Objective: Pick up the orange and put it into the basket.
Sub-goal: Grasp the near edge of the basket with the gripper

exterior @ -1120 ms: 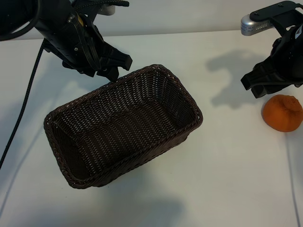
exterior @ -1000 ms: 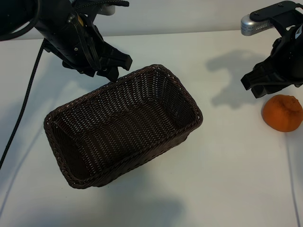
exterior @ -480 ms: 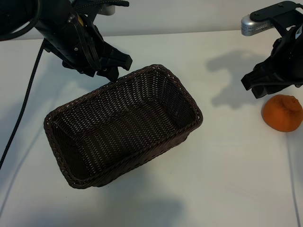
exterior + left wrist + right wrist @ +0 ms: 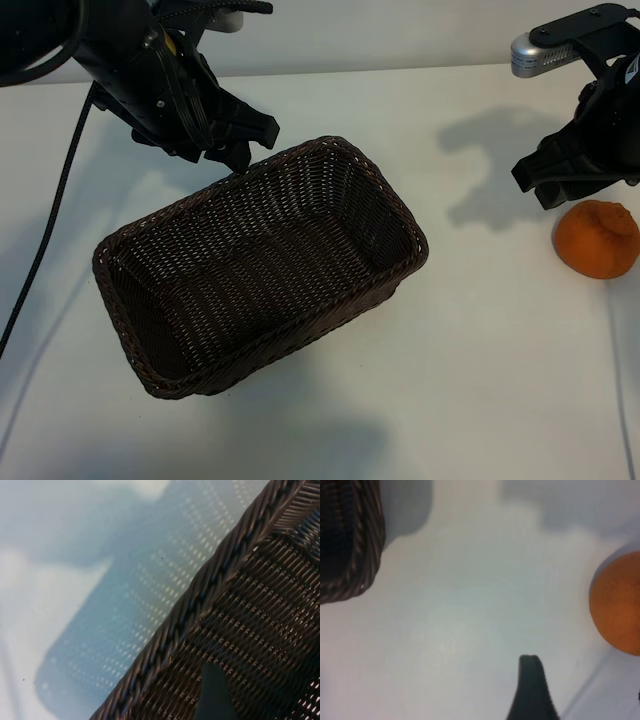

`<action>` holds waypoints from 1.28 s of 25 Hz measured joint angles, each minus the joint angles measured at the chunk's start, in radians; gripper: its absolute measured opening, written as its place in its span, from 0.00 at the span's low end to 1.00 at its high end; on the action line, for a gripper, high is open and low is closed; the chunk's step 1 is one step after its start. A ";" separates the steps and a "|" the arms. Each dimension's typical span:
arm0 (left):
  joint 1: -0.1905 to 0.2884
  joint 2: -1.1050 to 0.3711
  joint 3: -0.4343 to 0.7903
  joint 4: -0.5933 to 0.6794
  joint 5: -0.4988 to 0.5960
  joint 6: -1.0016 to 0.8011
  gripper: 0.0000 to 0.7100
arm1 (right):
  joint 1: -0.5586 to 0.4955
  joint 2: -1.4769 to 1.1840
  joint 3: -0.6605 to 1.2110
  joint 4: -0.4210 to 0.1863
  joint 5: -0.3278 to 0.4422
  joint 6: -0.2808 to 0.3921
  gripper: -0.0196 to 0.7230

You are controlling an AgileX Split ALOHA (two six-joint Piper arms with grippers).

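From the exterior cam I've got the basket (image 4: 260,265) sitting diagonally in the middle of the white table (image 4: 470,380), with nothing in it. The orange (image 4: 597,238) is way off at the right edge, on the table, well apart from the basket. My right gripper (image 4: 567,178) hangs just above and beside the orange, fingers spread and holding nothing. The left gripper (image 4: 232,135) hovers by the basket's far rim, also spread and empty-handed.

Left wrist cam: basically all braided rim and weave (basket (image 4: 240,630) fills half the shot), table behind it, one dark fingertip (image 4: 214,692) poking in.

Right wrist cam: the orange (image 4: 618,605) sits at the edge of frame on the table, basket corner (image 4: 350,540) at the opposite side, one fingertip (image 4: 532,690) over bare table, not touching the fruit.
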 joint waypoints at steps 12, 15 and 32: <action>0.000 -0.039 0.031 0.066 0.023 -0.208 0.71 | 0.000 0.000 0.000 0.001 -0.014 0.001 0.69; 0.000 -0.119 0.117 0.086 0.037 -0.268 0.71 | 0.000 0.000 0.000 0.001 -0.026 0.001 0.69; 0.000 -0.724 0.756 0.271 -0.133 -0.732 0.69 | 0.000 0.000 0.000 0.006 -0.045 0.001 0.69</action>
